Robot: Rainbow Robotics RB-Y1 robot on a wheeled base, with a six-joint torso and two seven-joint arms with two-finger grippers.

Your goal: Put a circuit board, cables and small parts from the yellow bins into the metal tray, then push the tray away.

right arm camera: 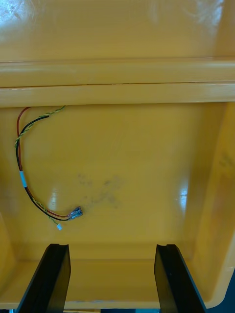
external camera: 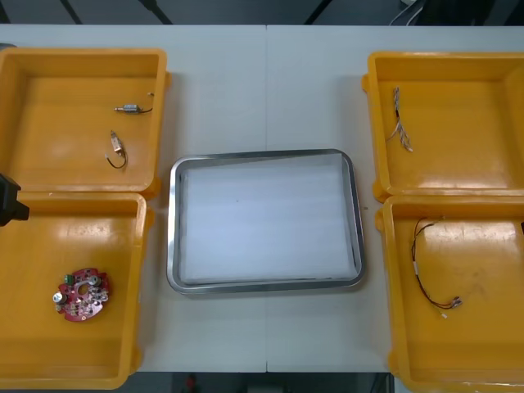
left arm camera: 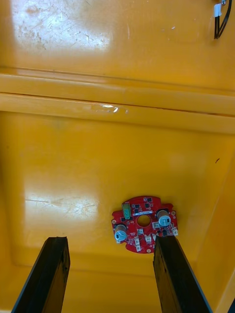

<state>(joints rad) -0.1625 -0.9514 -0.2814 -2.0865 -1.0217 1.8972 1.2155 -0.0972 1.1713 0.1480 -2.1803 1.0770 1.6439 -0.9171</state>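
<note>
The metal tray (external camera: 173, 246), white inside, lies at the table's middle with nothing in it. A round red circuit board (external camera: 81, 294) rests in the near left yellow bin (external camera: 33, 327). My left gripper (left arm camera: 110, 242) hovers open over that bin, and the circuit board (left arm camera: 143, 230) lies just ahead of one fingertip (left arm camera: 164, 242). A red, yellow and black cable (external camera: 427, 278) lies in the near right bin (external camera: 483, 327). My right gripper (right arm camera: 112, 247) hangs open above it, with the cable (right arm camera: 74, 213) ahead of the other finger (right arm camera: 58, 249).
The far left bin (external camera: 49, 155) holds two small metal parts (external camera: 127, 108) (external camera: 117, 147) with black leads. A twisted cable (external camera: 400, 127) lies in the far right bin (external camera: 467, 147). A black piece of the left arm (external camera: 10, 201) shows at the left edge.
</note>
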